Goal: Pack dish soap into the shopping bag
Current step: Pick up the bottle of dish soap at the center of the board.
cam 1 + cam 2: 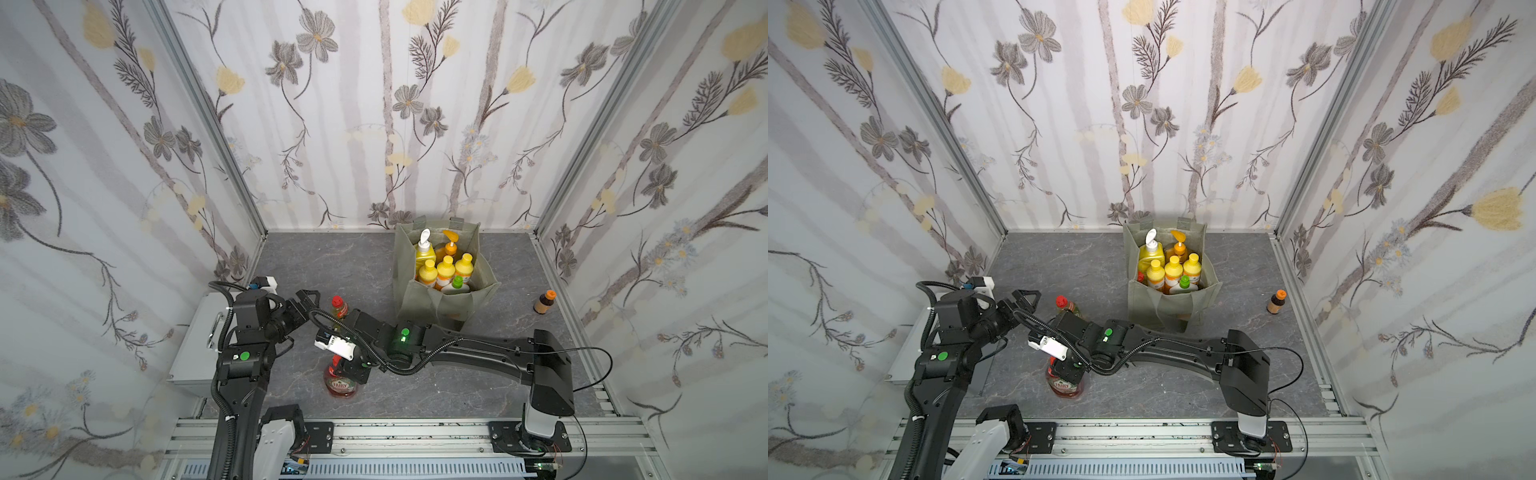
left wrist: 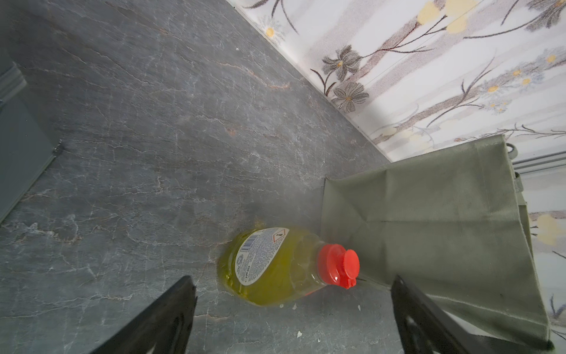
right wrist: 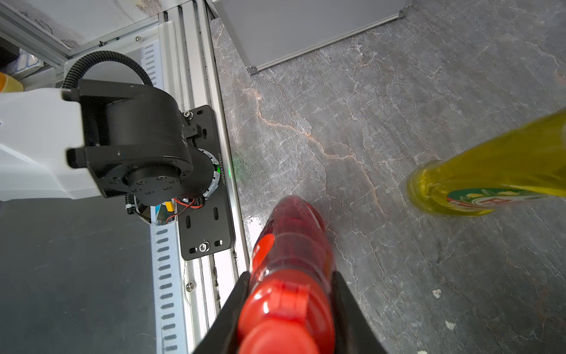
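Note:
The grey-green shopping bag (image 1: 444, 307) (image 1: 1167, 309) (image 2: 444, 214) stands open at the back, holding several dish soap bottles (image 1: 445, 268) (image 1: 1173, 270). A red dish soap bottle (image 1: 341, 385) (image 1: 1065, 387) (image 3: 291, 242) stands on the table near the front. My right gripper (image 1: 349, 370) (image 1: 1069, 370) (image 3: 290, 274) is shut on its upper part, both fingers pressing its sides. A yellow-green, red-capped bottle (image 1: 339, 306) (image 1: 1066, 305) (image 2: 275, 266) (image 3: 490, 177) stands upright left of the bag. My left gripper (image 1: 309, 297) (image 1: 1025, 297) (image 2: 292, 279) hangs open just left of it, apart from it.
A grey metal box with a handle (image 1: 195, 345) (image 1: 905, 357) (image 3: 306, 27) lies at the left edge under the left arm. A small brown bottle with an orange cap (image 1: 544, 303) (image 1: 1277, 302) stands by the right wall. An aluminium rail runs along the front.

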`<state>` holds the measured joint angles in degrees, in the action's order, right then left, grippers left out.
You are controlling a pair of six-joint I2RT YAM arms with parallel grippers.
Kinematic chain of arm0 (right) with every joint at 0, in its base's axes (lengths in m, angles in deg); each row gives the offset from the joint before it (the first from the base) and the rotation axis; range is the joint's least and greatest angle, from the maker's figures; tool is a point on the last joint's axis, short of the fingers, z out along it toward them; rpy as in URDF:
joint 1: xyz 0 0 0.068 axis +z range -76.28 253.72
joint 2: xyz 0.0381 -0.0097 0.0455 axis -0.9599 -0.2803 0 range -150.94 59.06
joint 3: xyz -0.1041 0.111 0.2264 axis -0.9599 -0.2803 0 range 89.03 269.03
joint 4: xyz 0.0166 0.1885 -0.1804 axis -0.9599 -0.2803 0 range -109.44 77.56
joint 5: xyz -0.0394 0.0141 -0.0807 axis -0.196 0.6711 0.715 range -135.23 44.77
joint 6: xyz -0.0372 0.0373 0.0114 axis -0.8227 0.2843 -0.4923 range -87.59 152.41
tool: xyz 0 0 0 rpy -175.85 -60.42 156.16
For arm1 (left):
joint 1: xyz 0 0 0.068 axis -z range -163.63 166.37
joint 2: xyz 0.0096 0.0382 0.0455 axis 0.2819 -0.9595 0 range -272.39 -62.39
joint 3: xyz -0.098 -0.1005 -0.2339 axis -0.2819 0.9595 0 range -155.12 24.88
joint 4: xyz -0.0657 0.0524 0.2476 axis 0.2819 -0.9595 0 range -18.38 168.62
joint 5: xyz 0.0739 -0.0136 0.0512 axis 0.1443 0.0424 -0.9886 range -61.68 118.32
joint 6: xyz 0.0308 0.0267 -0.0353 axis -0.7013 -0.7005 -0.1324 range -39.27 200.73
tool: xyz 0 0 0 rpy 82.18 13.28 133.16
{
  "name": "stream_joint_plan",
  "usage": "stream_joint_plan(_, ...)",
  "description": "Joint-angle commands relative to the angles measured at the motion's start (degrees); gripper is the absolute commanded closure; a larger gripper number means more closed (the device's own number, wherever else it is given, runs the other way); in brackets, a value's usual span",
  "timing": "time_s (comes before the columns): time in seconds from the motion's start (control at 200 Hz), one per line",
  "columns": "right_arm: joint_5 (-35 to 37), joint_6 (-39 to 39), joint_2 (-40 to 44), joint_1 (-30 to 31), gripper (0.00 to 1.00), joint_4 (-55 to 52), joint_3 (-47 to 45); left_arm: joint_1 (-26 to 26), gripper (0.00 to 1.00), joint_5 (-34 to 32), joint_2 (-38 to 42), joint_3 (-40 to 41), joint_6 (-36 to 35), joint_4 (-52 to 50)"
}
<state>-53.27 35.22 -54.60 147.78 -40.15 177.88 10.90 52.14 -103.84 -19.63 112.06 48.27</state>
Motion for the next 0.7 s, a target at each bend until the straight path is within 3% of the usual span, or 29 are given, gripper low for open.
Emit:
stream_joint_plan(0.0, -1.2, 0.0, 1.1, -0.1, 0.73, 0.7, -0.5, 0.1, 0.0, 3.4, 1.1, 0.6, 0.6, 3.3)
stream_joint_plan(0.44, -0.5, 0.8, 9.8, -6.1, 0.87, 1.9, -7.7, 3.0, 0.0, 9.3, 3.1, 4.2, 1.6, 7.9)
stream_joint_plan(0.56, -0.5, 0.9, 14.6, -9.8, 0.89, 1.3, -11.3, 7.5, 0.0, 9.2, 1.5, 4.2, 1.4, 11.0)
stream_joint_plan(0.695, -1.9, 0.8, 20.1, -14.3, 0.91, -0.1, -14.0, 15.9, 0.0, 8.8, -1.0, 3.1, 0.1, 16.3)
